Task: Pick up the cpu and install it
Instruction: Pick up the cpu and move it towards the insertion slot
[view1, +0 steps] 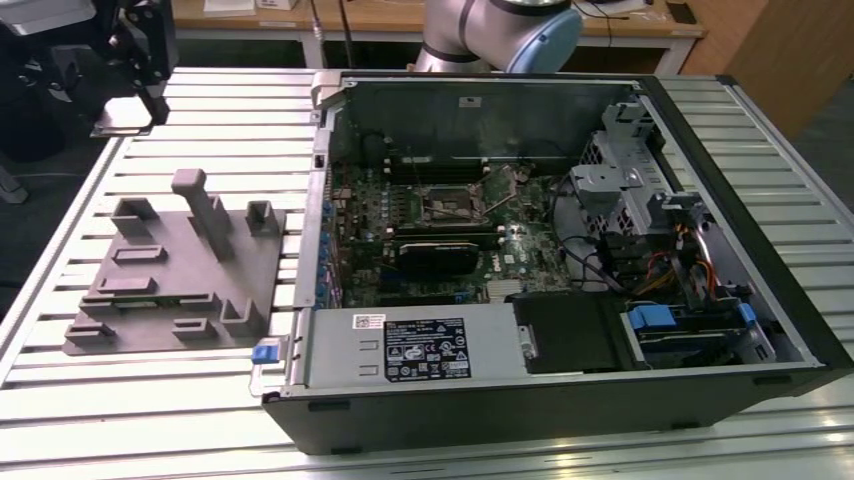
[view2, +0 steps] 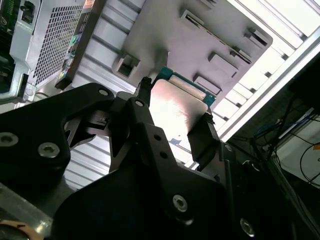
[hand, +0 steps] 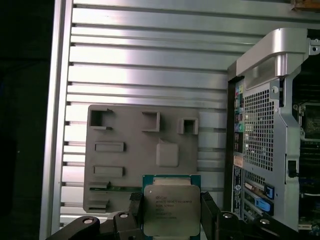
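Silver on top with a thin green rim: see the chip (hand: 171, 209) pinched by two opposite edges between the black fingers (hand: 136, 207) of the gripper (hand: 172, 212). Held, by the look of both wrist views, in the air over one edge of the grey tray (hand: 125, 131), off the slatted metal table (hand: 150, 65).

Grip on the rim alone, firm but no harder; probably easy to chip at the edges and to spoil on the underside. Carry flat and level, silver face toward the first wrist camera, with no tilt or twist between the pads. Move slowly and smoothly to guard against a slide in the grip. Stay well above the tray's raised blocks. Give the metal corner of the open computer case (hand: 260, 55), just beside the tray, a wide berth.
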